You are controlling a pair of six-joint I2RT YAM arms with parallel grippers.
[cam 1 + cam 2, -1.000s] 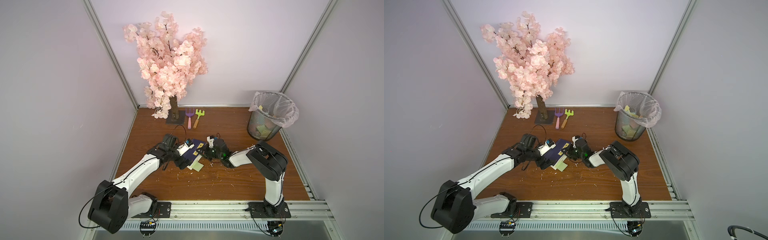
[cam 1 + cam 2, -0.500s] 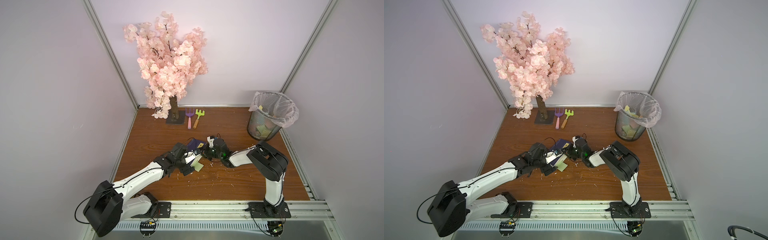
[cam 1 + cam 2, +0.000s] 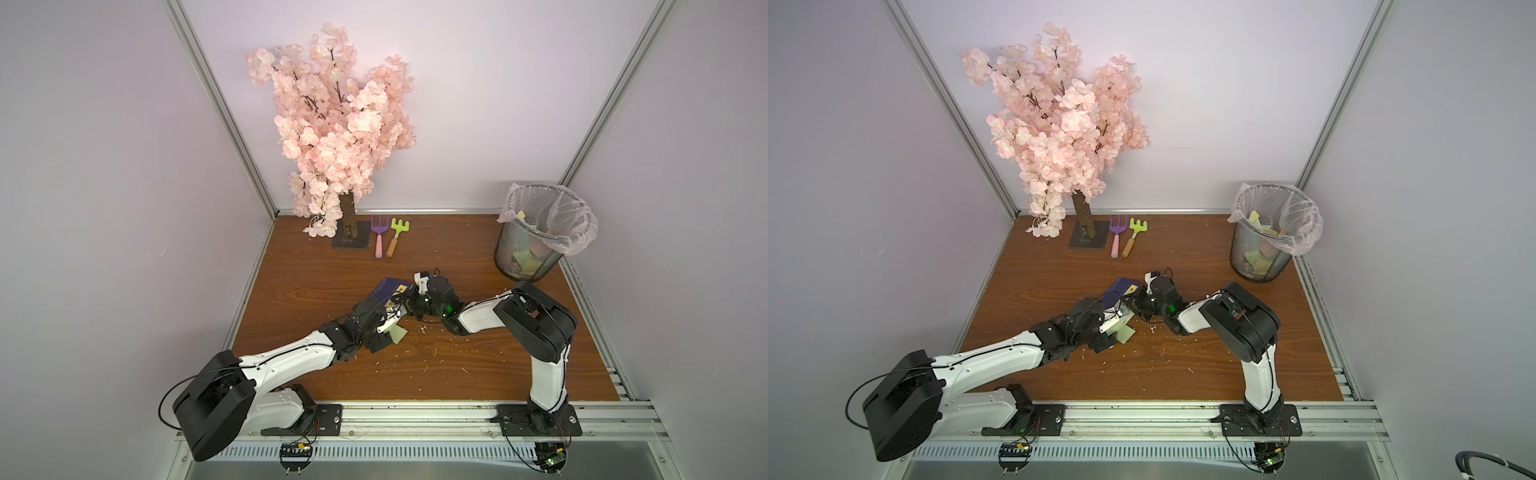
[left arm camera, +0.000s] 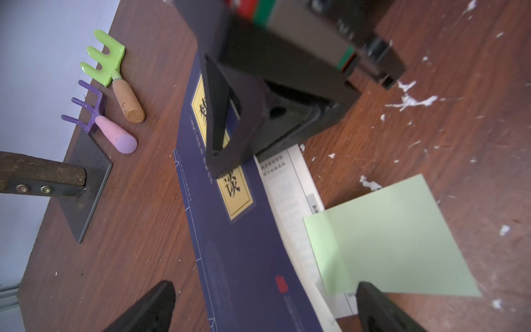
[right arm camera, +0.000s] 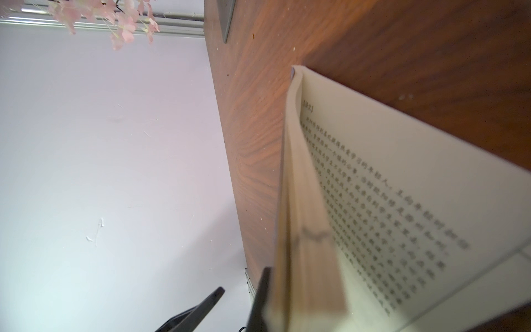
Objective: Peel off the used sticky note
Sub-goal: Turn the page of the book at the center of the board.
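Observation:
A dark blue book [image 3: 388, 289] [image 3: 1121, 289] lies mid-table. In the left wrist view its cover [image 4: 244, 258] is raised off a printed page [image 4: 287, 201]. A pale green sticky note [image 4: 388, 238] [image 3: 398, 333] [image 3: 1126, 335] is stuck to that page and juts over the wood. My left gripper [image 4: 264, 287] [image 3: 386, 330] is open above the book's near end, one finger on each side, holding nothing. My right gripper [image 5: 244, 278] [image 3: 405, 297] is partly open with nothing between its fingers. One finger lies against the cover and the lifted block of pages [image 5: 304, 230].
A wire waste bin [image 3: 536, 245] with a plastic liner stands at the back right. A pink blossom tree on a metal base plate [image 3: 351, 239] [image 4: 86, 186] stands at the back. Beside it lie a purple toy fork [image 4: 109, 129] and a green toy rake [image 4: 115, 77]. White paper scraps dot the wood.
My left arm has swung from the book's left side round to its near end, and its open gripper now sits over the cover beside the note. The right arm has stayed put.

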